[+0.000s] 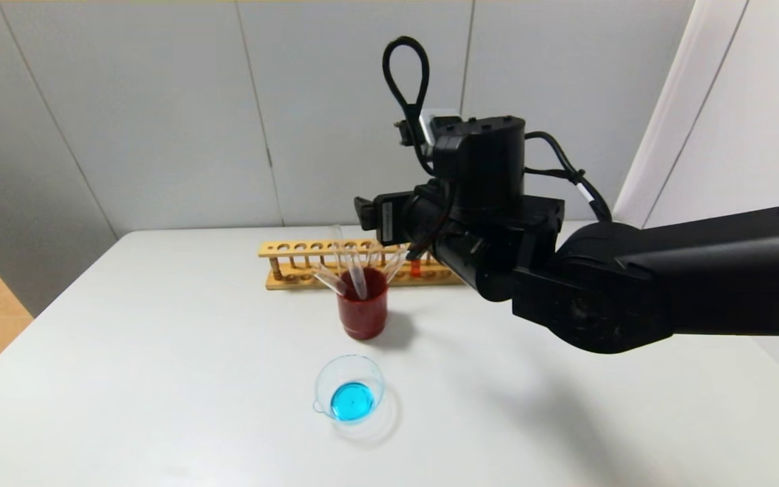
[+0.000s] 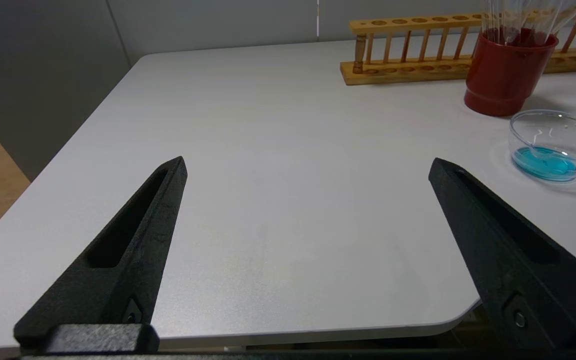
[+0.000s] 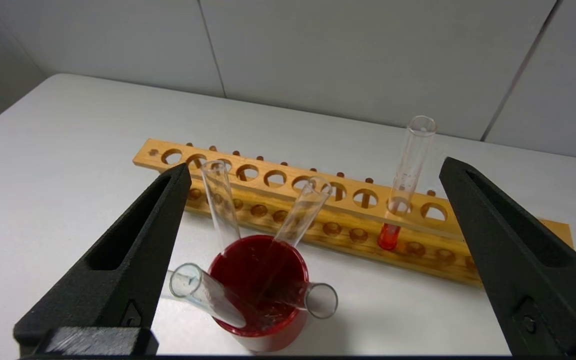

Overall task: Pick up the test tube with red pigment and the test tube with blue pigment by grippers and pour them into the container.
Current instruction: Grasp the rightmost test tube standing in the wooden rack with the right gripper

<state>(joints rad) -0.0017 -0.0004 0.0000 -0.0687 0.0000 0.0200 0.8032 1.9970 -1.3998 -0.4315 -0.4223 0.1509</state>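
red tube [image 3: 402, 187] upright in rack [image 3: 318, 200], orange-red at its bottom; right gripper [image 3: 313, 170] spread wide, empty; no legible writing

Looks like a lab bench setup: long wooden test-tube rack w/ round holes [image 3: 318, 195] on a plain white table [image 1: 159, 352], clear glass tubes leaning in a dark red opaque cup [image 1: 363, 304], small clear glass dish w/ blue liquid [image 1: 349, 388], bare grey panel walls behind.
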